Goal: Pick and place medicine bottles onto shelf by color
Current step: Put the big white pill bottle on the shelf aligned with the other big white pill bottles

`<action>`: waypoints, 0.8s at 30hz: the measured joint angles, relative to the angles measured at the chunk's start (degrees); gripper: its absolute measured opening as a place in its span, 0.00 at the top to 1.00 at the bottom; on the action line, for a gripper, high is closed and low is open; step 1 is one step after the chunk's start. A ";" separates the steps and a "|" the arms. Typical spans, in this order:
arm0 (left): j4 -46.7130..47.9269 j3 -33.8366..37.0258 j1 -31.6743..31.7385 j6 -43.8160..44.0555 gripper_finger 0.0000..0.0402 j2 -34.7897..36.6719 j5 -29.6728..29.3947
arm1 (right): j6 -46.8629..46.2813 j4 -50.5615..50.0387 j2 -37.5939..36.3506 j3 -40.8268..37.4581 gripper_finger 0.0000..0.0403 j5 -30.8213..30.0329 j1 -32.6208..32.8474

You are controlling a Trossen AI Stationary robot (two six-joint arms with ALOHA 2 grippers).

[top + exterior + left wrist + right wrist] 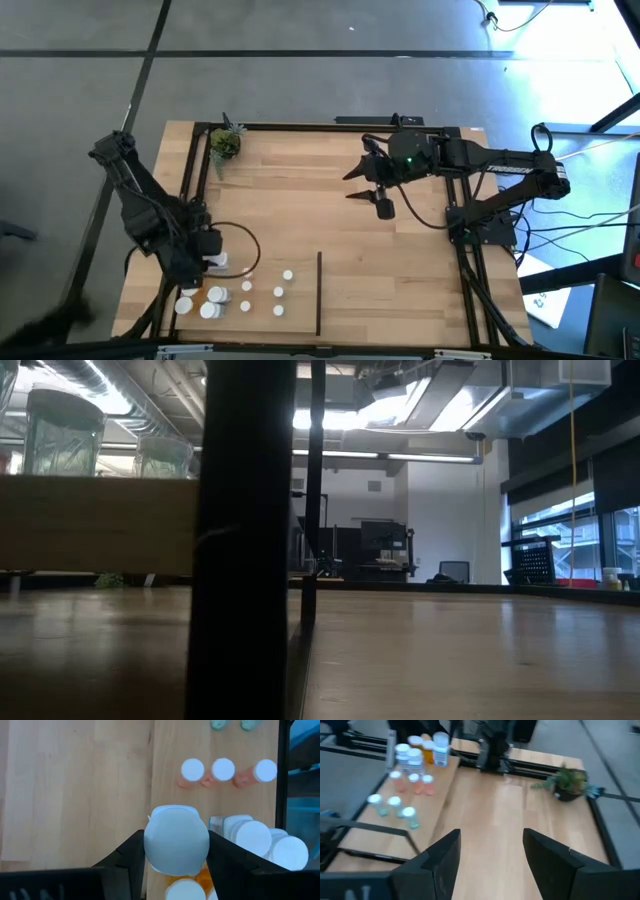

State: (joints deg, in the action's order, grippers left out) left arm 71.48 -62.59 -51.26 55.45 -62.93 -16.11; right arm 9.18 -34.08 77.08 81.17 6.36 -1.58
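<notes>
My left gripper sits at the near left corner of the shelf, just above the cluster of medicine bottles, and its fingers are clamped on the sides of a large white-capped bottle; in my left wrist view that cap fills the space between the two dark fingers, both of them pressing against it. Just beside the held bottle stand two more big white-capped bottles, and under it an orange bottle peeks out with its own white cap. Farther along the board a row of three small orange bottles stands upright, caps apart from one another. From above, the remaining bottles lie grouped between the left rail and the thin black divider strip, all on the divider's left side. My right gripper hovers over the far middle of the board, well apart from the bottles, its fingers partly open with nothing between them. A small green potted plant stands in the far left corner. The low view shows a dark upright post, the wood, some clear jars and the room beyond.
</notes>
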 joint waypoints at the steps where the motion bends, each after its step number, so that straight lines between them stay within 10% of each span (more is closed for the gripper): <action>1: -0.42 0.00 -0.28 0.01 0.60 -0.62 -0.15 | 0.04 -0.01 0.00 0.00 0.46 1.10 0.00; 10: -2.07 0.50 -2.00 4.44 0.60 -5.54 -3.09 | 1.82 -0.03 0.00 0.00 0.46 11.70 0.02; 24: -10.49 9.23 -4.66 5.67 0.60 -6.09 -2.87 | 3.28 -0.03 0.00 0.00 0.46 11.94 0.15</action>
State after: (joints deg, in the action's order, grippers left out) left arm 60.99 -53.36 -55.92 61.12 -69.02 -18.98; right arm 12.47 -34.11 77.08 81.17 18.31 -1.43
